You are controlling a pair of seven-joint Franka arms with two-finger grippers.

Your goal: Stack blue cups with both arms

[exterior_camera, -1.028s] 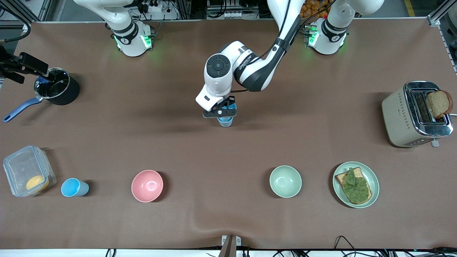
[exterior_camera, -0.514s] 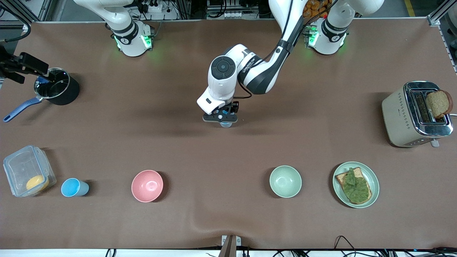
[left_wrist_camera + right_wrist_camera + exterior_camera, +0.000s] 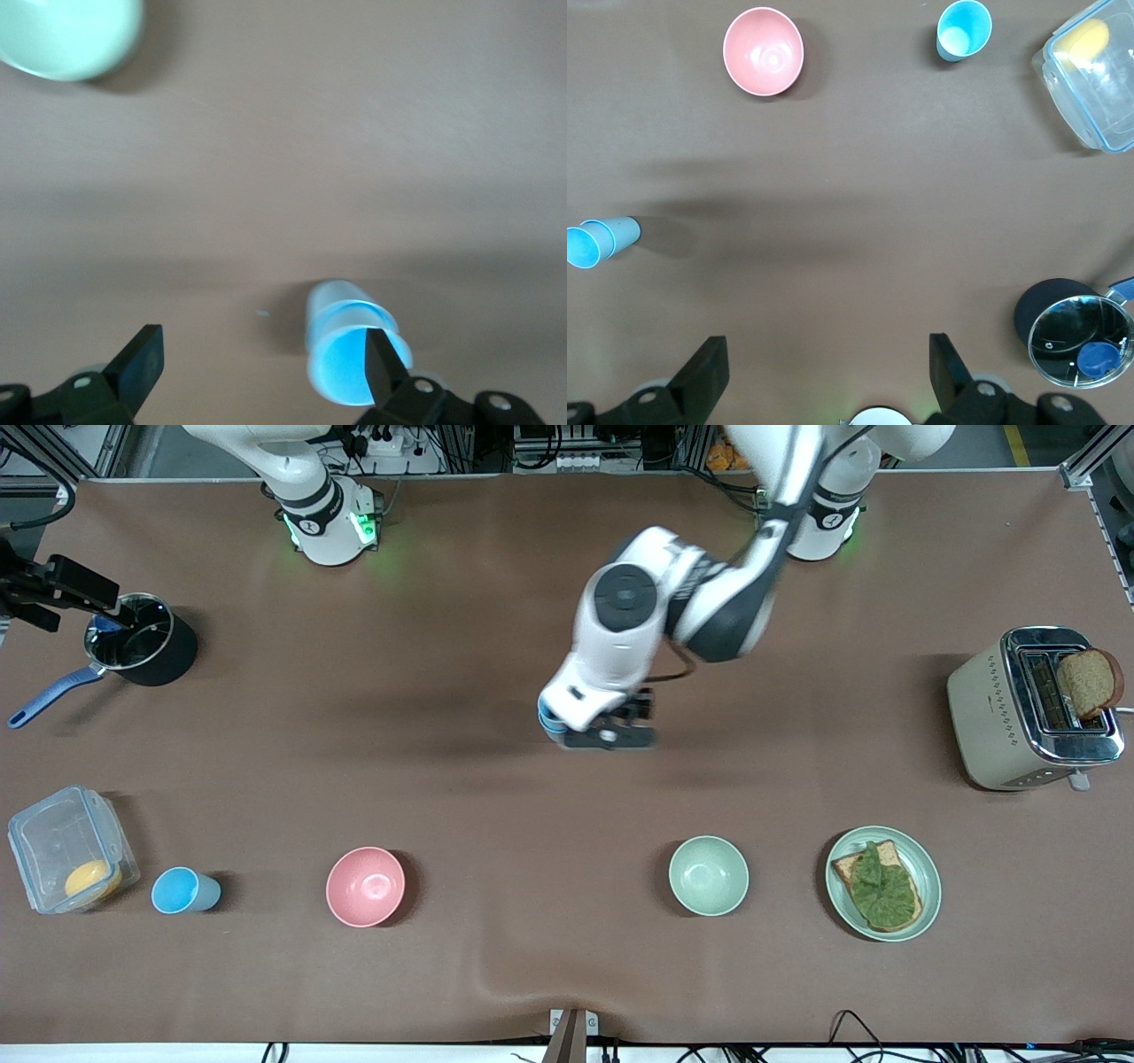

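A brown tabletop [image 3: 461, 974] carries everything. The left arm [image 3: 709, 593] reaches from its base to the middle of the tabletop. The right arm [image 3: 301, 487] waits at its base.

From the front, the left gripper [image 3: 609, 737] hangs over the middle, and only a sliver of the stacked blue cups [image 3: 550, 717] shows beside its wrist, toward the right arm's end. The left wrist view shows more: 2 cups nested, one inside the other [image 3: 350, 350], standing upright on the tabletop, bright blue mouth open to the camera. The left gripper [image 3: 257, 372] has its fingers [image 3: 142, 359] spread wide. One finger overlaps the rim of the stack in this view but does not touch it.

The right wrist view shows the same stack [image 3: 601, 241] from farther off, standing alone, and the right gripper [image 3: 824, 367] with its fingers [image 3: 707, 370] apart, holding nothing.

A 3rd blue cup [image 3: 183, 890] stands upright near the front edge, between a clear plastic box [image 3: 71, 850] and a pink bowl [image 3: 365, 886].
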